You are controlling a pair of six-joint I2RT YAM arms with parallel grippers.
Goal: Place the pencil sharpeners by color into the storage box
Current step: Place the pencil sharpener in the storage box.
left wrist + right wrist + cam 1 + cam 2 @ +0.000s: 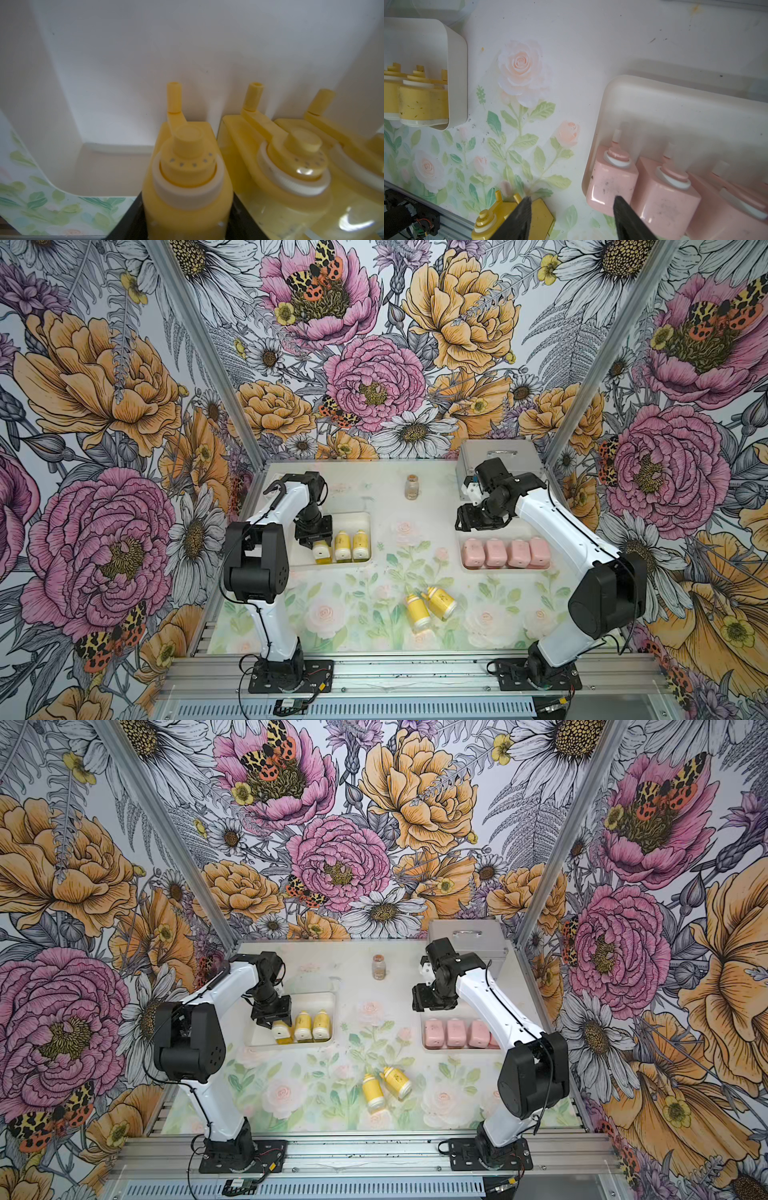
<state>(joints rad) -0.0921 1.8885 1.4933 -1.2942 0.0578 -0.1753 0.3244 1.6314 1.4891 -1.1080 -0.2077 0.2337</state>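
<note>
A yellow sharpener [187,197] is being held clamped in the left gripper [318,545] inside the box [349,516]; the right gripper [572,205] is being held apart, empty. Risk: a tilted release possibly toppling the neighbouring sharpener [291,166].

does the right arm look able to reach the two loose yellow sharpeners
Likely yes: the loose sharpeners lie in the open on the table, nothing over them, and the right hand is open and empty.

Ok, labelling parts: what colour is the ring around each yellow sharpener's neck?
White ring; left wrist view shows best.
</note>
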